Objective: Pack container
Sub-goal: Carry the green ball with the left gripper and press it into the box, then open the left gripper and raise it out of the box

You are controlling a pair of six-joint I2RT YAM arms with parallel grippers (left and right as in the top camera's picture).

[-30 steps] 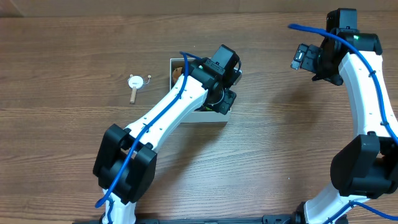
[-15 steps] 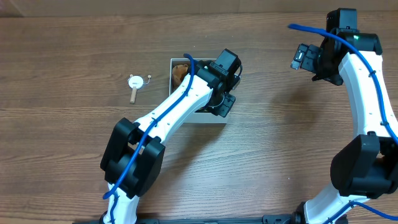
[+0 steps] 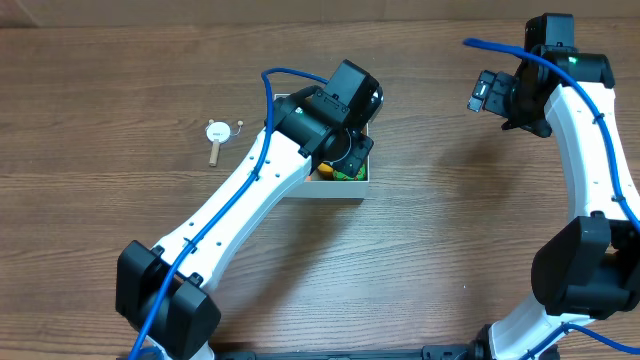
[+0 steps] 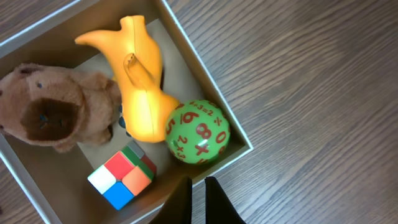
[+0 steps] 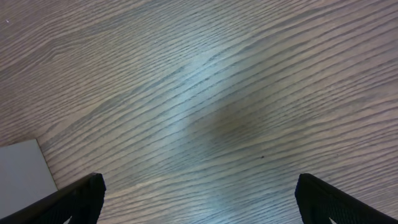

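Note:
The container [image 3: 340, 194], a shallow white-walled box with a brown inside [image 4: 205, 70], sits mid-table under my left wrist. In it lie a brown plush animal [image 4: 53, 115], a yellow boot-shaped toy [image 4: 140, 93], a green ball with red numbers [image 4: 198, 132] and a small colour cube [image 4: 121, 177]. My left gripper [image 4: 198, 186] hovers over the box's near rim, beside the ball; its jaws are shut with only a sliver between them and hold nothing. My right gripper [image 5: 199, 186] stands wide open over bare wood at the far right [image 3: 490, 92], with nothing between its fingers.
A small white round object with a wooden stick [image 3: 218, 133] lies on the table left of the box. A pale grey flat corner [image 5: 22, 169] shows at the lower left of the right wrist view.
My left arm has risen, carrying the wrist higher over the box. The plush is now covered in the overhead view, while the box's front right corner shows. The right arm is still.

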